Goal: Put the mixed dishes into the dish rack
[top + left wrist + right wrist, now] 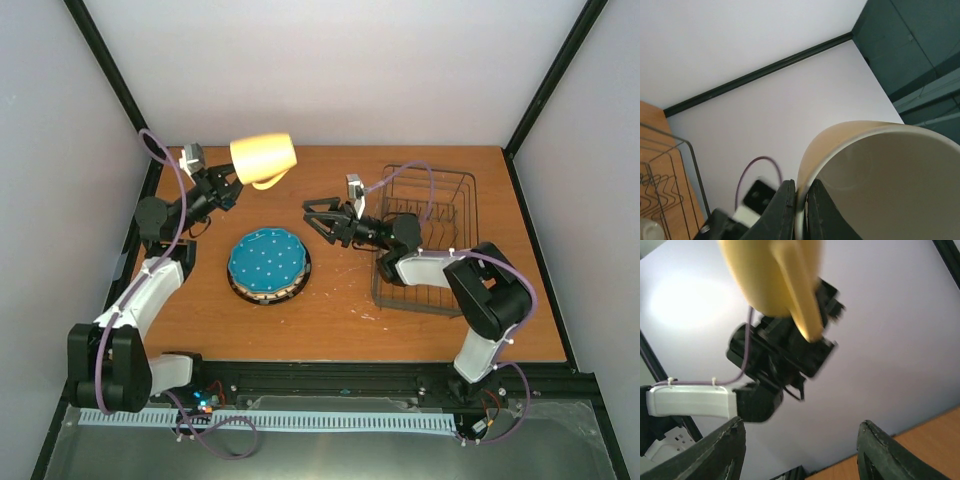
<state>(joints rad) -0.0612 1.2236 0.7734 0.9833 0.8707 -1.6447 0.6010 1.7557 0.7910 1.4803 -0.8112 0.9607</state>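
Note:
My left gripper (235,178) is shut on the rim of the yellow mug (264,158) and holds it tipped in the air over the table's back left. In the left wrist view the fingers (785,210) pinch the mug's wall (875,185), one inside and one outside. My right gripper (316,216) is open and empty, left of the dark wire dish rack (445,200) and pointing toward the mug. The right wrist view shows the mug (770,275) above its spread jaws (800,455). The teal dotted plate (268,258) tops a stack at the table's middle left. The rack (665,165) looks empty.
The right arm's forearm (425,268) lies across the rack's front part. Lower plate rims (268,296) peek out under the teal plate. White walls with black frame posts (110,70) close in the table at back and sides.

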